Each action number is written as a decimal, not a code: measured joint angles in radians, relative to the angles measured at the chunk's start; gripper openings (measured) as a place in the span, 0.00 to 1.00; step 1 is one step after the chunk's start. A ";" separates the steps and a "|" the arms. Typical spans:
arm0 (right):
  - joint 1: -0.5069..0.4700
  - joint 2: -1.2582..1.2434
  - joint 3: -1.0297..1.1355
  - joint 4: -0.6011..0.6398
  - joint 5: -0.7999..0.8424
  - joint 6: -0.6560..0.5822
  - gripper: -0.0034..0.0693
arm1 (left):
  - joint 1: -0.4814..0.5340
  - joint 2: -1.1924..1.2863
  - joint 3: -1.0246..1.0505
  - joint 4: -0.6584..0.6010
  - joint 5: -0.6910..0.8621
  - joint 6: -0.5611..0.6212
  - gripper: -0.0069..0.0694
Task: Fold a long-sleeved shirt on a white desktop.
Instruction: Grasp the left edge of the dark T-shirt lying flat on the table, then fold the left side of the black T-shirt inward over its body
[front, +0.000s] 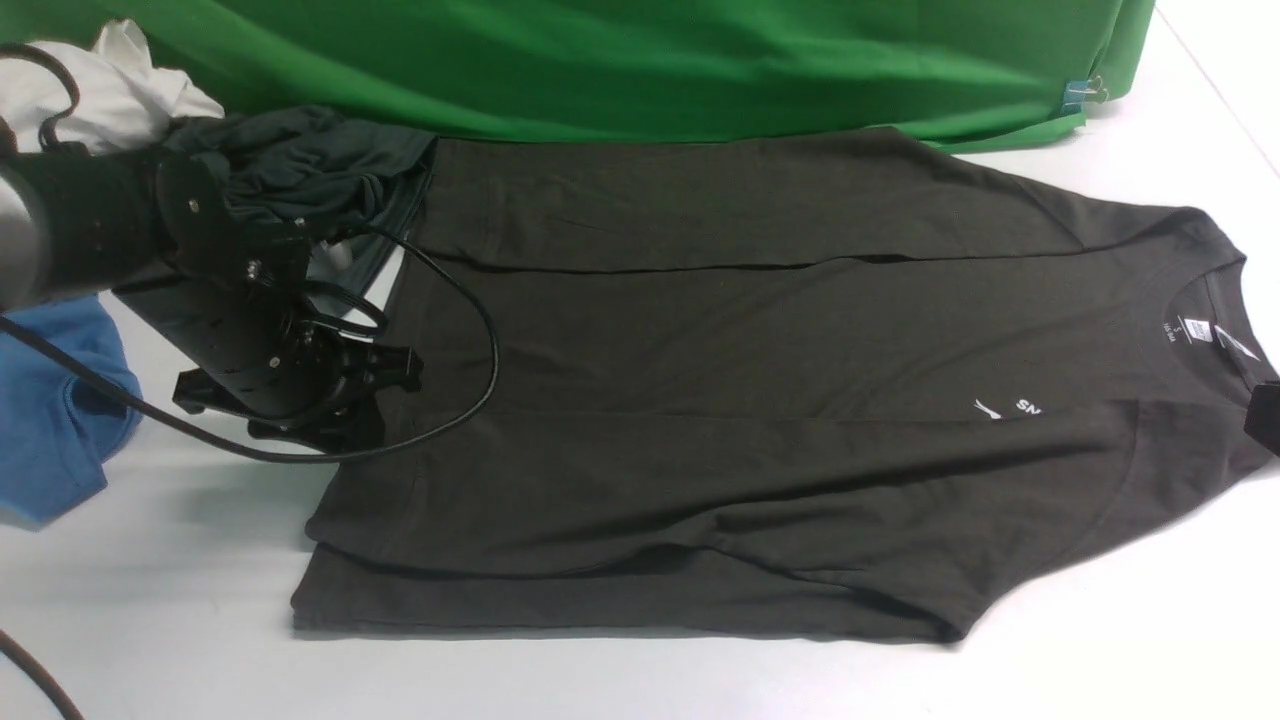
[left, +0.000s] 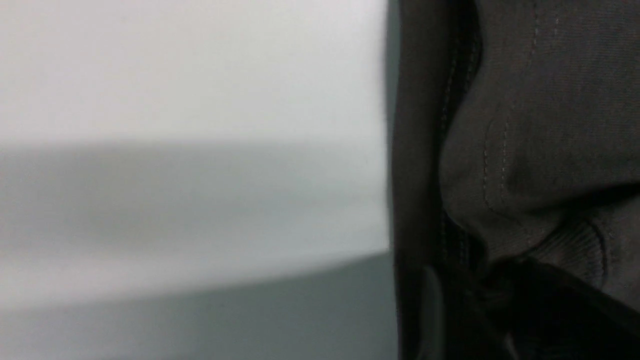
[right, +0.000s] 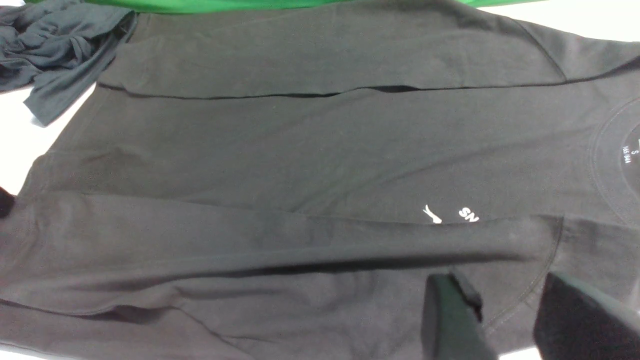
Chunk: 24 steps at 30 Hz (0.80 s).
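Observation:
The long-sleeved shirt (front: 700, 380) lies flat on the white desktop (front: 180, 600), neckline to the right, hem to the left, both sleeves folded in over the body. Its white chest logo (front: 1008, 408) and neck label (front: 1194, 330) show. My left gripper (front: 375, 400) sits at the hem's left edge. In the left wrist view the stitched hem (left: 500, 170) puckers into the left gripper (left: 475, 300), which is still closing on it. My right gripper (right: 505, 310) hovers open over the near shoulder seam, and only its edge (front: 1262, 415) shows in the front view.
A green cloth (front: 640, 60) runs along the back. A crumpled dark grey garment (front: 300, 160) and a white cloth (front: 110, 90) lie at back left, a blue garment (front: 50, 400) at the left edge. The left arm's black cable (front: 480, 380) loops over the shirt's hem.

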<state>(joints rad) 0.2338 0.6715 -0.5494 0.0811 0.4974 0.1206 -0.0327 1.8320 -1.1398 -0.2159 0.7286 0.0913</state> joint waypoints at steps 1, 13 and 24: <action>0.000 0.000 0.000 0.000 0.000 0.000 0.38 | 0.000 0.000 0.000 -0.001 0.000 0.000 0.20; 0.000 0.000 0.000 0.000 0.002 0.000 0.38 | 0.000 -0.037 -0.015 -0.009 0.022 0.015 0.15; 0.000 0.000 0.000 0.000 0.002 0.000 0.38 | 0.000 -0.061 -0.128 -0.251 0.006 0.229 0.15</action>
<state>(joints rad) 0.2338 0.6715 -0.5494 0.0811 0.4998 0.1206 -0.0327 1.7707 -1.2679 -0.4669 0.7344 0.3203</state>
